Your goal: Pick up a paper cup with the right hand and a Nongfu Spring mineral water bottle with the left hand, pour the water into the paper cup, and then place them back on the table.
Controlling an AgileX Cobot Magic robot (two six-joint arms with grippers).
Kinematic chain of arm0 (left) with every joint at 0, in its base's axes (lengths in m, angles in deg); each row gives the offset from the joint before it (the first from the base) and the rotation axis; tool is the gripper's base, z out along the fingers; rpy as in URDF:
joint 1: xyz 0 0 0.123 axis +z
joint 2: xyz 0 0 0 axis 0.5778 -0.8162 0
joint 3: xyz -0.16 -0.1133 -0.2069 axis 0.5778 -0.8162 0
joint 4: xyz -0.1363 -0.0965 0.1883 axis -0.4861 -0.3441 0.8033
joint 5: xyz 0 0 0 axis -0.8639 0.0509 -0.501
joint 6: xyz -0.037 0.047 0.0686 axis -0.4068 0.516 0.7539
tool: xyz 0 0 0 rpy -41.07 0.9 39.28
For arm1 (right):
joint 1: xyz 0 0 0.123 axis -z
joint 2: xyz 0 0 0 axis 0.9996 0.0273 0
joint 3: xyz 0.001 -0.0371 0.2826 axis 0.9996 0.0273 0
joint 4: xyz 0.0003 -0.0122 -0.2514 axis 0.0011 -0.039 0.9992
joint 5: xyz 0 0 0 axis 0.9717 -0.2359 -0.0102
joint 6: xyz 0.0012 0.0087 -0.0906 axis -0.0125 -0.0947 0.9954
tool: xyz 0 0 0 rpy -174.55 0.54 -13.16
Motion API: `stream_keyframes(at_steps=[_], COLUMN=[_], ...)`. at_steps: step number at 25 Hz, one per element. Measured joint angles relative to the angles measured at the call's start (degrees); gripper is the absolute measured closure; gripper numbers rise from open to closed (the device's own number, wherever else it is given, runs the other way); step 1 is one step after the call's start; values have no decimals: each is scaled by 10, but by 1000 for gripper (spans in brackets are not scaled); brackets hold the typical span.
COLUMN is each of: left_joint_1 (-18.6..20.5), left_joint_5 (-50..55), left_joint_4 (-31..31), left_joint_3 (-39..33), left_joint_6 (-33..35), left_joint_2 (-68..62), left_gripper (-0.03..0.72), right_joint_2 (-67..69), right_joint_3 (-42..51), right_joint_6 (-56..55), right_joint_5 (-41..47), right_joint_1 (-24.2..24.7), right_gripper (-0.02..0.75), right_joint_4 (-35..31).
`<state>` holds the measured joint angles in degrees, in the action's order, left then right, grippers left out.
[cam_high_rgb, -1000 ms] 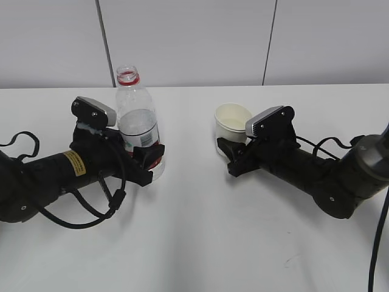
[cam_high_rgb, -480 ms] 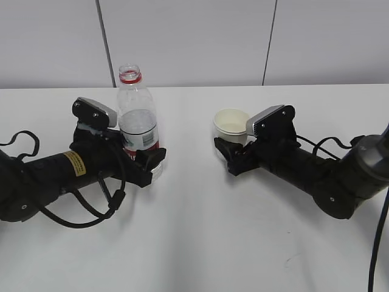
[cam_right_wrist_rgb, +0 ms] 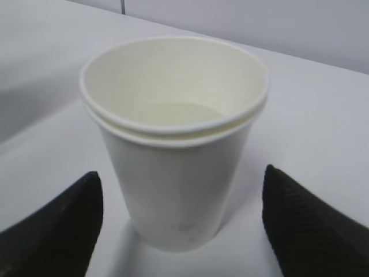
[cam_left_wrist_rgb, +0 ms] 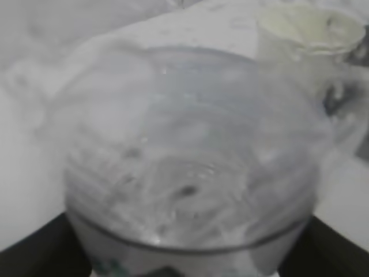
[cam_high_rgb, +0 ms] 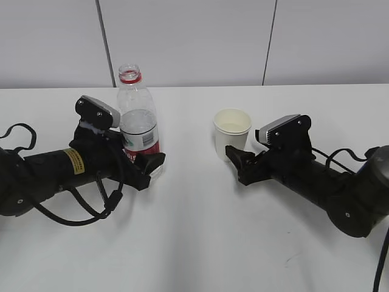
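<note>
We see the uncapped clear Nongfu Spring mineral water bottle (cam_high_rgb: 139,125), red-ringed at the neck and red-labelled, upright on the white table (cam_high_rgb: 194,243), well apart from the upright cream paper cup (cam_high_rgb: 232,133), which has liquid at its bottom.

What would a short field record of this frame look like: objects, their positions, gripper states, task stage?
paper cup: upright on the table, right of centre, liquid in the bottom
bottle: upright, uncapped, partly filled, left of centre
right gripper: open, fingers apart on either side of the cup, not touching it
left gripper: around the bottle's lower part; grip or release unclear
stage: both items set down on the table
</note>
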<state>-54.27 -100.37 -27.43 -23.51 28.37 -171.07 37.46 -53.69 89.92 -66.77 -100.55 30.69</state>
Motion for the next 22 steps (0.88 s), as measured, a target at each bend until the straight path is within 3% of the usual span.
stream_keyframes(at_steps=[12, 22], left_joint_1=[0, 0], left_joint_5=[24, 26], left_joint_4=[-48, -202], left_joint_3=[-93, -175], left_joint_6=[10, 78], left_joint_2=[69, 141], left_gripper=[155, 155], right_joint_2=[-38, -68], right_joint_3=[67, 109], right_joint_6=[2, 3], right_joint_5=[-16, -19], right_joint_1=[0, 24], right_gripper=[115, 143], right_joint_4=[-29, -49])
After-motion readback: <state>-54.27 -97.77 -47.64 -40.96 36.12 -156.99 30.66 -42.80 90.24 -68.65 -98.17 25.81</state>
